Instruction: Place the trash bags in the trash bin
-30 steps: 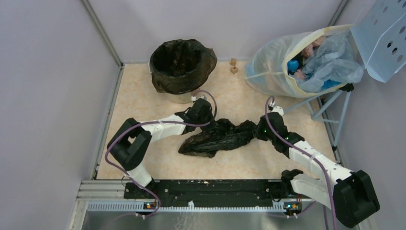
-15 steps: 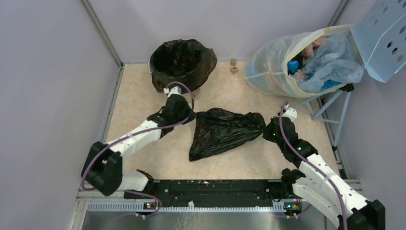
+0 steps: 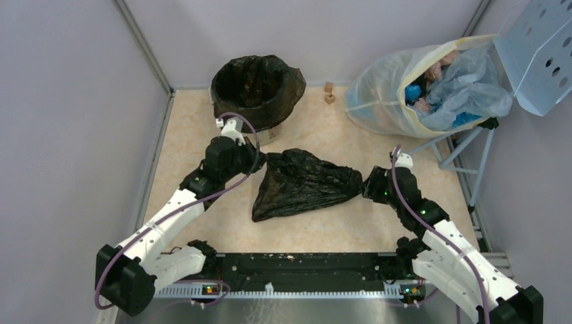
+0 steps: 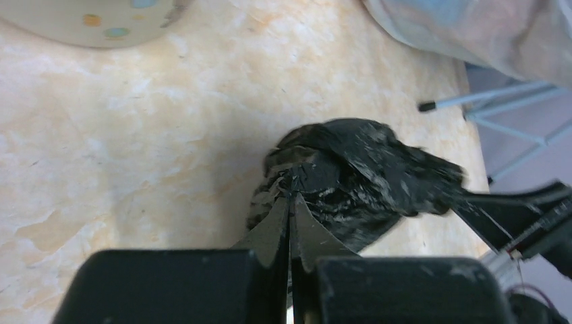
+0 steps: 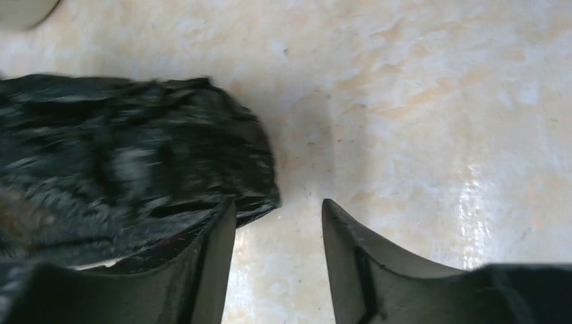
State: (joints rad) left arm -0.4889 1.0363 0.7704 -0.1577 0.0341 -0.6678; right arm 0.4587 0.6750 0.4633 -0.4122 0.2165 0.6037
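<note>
A wrinkly black trash bag (image 3: 303, 183) hangs from my left gripper over the beige floor between my two arms. My left gripper (image 3: 260, 158) is shut on the bag's left corner (image 4: 317, 175), just below the trash bin (image 3: 257, 90), a round cream bucket with a black liner at the back. My right gripper (image 3: 367, 187) is open at the bag's right end. In the right wrist view the bag (image 5: 121, 162) lies against the outside of the left finger (image 5: 209, 263), with bare floor between the fingers (image 5: 278, 210).
A large translucent whitish-yellow sack (image 3: 418, 88) full of items leans at the back right under a perforated light-blue panel (image 3: 539, 54) on a metal stand (image 3: 465, 152). Two small wooden blocks (image 3: 329, 92) sit near the back wall. Grey walls close both sides.
My left gripper pulled the bag's corner up and left toward the bin, spreading the bag out. My right gripper has let go of the bag's right end and stands open.
</note>
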